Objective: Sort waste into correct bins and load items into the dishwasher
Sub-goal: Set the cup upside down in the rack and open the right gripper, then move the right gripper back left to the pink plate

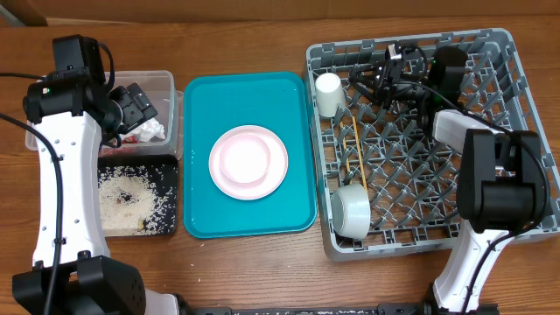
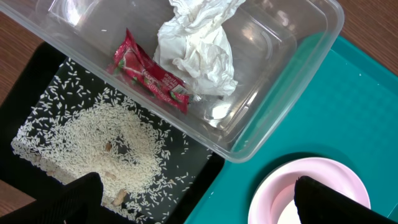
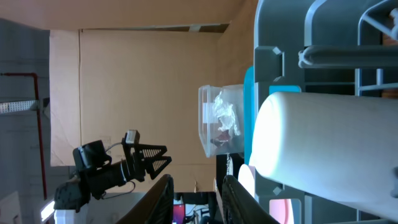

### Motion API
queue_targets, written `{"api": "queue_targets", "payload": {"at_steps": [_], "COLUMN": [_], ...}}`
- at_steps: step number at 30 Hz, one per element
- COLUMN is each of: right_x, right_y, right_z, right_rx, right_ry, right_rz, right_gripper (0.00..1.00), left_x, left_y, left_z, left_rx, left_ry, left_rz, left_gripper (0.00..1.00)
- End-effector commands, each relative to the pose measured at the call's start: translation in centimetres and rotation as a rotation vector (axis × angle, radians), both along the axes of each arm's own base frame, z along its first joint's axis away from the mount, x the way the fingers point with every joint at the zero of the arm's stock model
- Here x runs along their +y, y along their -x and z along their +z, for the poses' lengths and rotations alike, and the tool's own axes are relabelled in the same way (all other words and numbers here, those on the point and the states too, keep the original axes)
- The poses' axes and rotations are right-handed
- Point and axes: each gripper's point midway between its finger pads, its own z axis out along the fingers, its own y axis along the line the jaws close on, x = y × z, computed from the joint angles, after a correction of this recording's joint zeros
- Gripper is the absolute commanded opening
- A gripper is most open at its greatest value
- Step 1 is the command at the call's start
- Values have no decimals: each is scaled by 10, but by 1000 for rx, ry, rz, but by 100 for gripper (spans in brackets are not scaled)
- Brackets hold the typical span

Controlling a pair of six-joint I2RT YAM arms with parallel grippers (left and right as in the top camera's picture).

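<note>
The clear tub holds the crumpled white napkin and the red sauce packet. Loose rice lies in the black tray beside it. My left gripper hangs open and empty over the clear tub. The pink plate rests on the teal tray. In the grey dish rack lie a white cup, chopsticks and a whitish bowl. My right gripper is just right of the cup, slightly open and empty.
The teal tray sits between the bins and the rack. The right arm's body reaches across the rack's right side. Bare wooden table runs along the front.
</note>
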Motion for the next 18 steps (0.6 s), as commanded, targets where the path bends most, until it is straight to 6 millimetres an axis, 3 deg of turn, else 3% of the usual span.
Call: {"api": "queue_targets", "payload": {"at_steps": [1,5,13,18], "right_x": [-6,-10,-13,-27], "right_y": [1,1,11,7], "right_z": [-3,17,100,120], "right_rx": [-7,-50,-205,-132], "right_ry": [-2,2,26,106], "right_rz": [3,-6,-66,-260], "right_gripper": [28,28,27,25], "left_x": [-1,-1,-1,-1], "left_y": [-4,-5,-5,-5], "left_z": [7,7,7,7], "left_rx": [-23,-23,-23,-23], "left_ry": [5,5,5,5], "left_rz": [9,9,9,9], "left_gripper": [100,100,100,100]}}
